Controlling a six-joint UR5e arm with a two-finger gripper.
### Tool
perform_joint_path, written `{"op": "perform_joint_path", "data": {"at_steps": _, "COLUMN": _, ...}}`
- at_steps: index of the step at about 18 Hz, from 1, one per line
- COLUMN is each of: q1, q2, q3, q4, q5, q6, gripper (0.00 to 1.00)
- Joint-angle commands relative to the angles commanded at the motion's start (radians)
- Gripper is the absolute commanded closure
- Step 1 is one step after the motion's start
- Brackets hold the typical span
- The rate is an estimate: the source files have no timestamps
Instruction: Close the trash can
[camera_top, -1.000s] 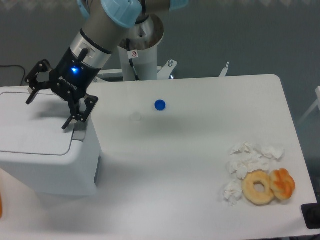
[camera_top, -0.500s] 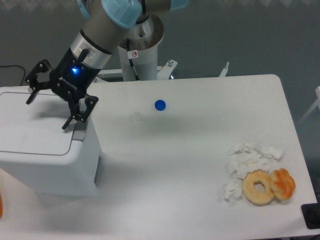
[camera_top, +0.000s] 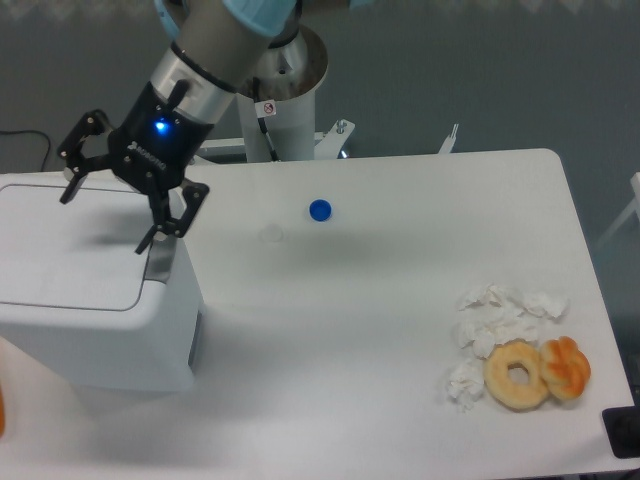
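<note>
A small blue cap (camera_top: 320, 210) sits near the top middle of the white table (camera_top: 400, 330), and in the lower right a plain donut (camera_top: 517, 374) touches an orange pastry (camera_top: 566, 367), with crumpled white tissues (camera_top: 497, 317) just beside them.

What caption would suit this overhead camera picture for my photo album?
Robot arm's open claw hovering above the shut white trash can, with a blue cap, tissues and doughnuts on the table.

End effector (camera_top: 108, 214) with fingers spread wide, angled down-left, blue light lit
</note>
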Motion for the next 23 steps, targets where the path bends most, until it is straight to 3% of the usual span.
{"op": "perform_joint_path", "data": {"at_steps": 3, "q1": 0.026, "q2": -0.001, "q3": 0.02, "q4": 0.0, "q5": 0.115, "q6": 0.046, "gripper": 0.0}}
{"op": "perform_joint_path", "data": {"at_steps": 7, "q1": 0.043, "q2": -0.003, "q3": 0.014, "q4": -0.002, "q5": 0.331, "q6": 0.323, "gripper": 0.0}}
{"op": "perform_joint_path", "data": {"at_steps": 16, "q1": 0.146, "q2": -0.014, "q3": 0.008, "q4": -0.005, "q5": 0.427, "q6": 0.644, "gripper": 0.0}}
{"op": "perform_joint_path", "data": {"at_steps": 20, "q1": 0.186, "q2": -0.038, "q3": 0.015, "q4": -0.014, "q5": 0.499, "q6": 0.689, "gripper": 0.0}}
{"op": "perform_joint_path", "data": {"at_steps": 23, "q1": 0.226, "q2": -0.034, "q3": 0.006, "q4": -0.057, "q5": 0.52, "q6": 0.823, "gripper": 0.0}}
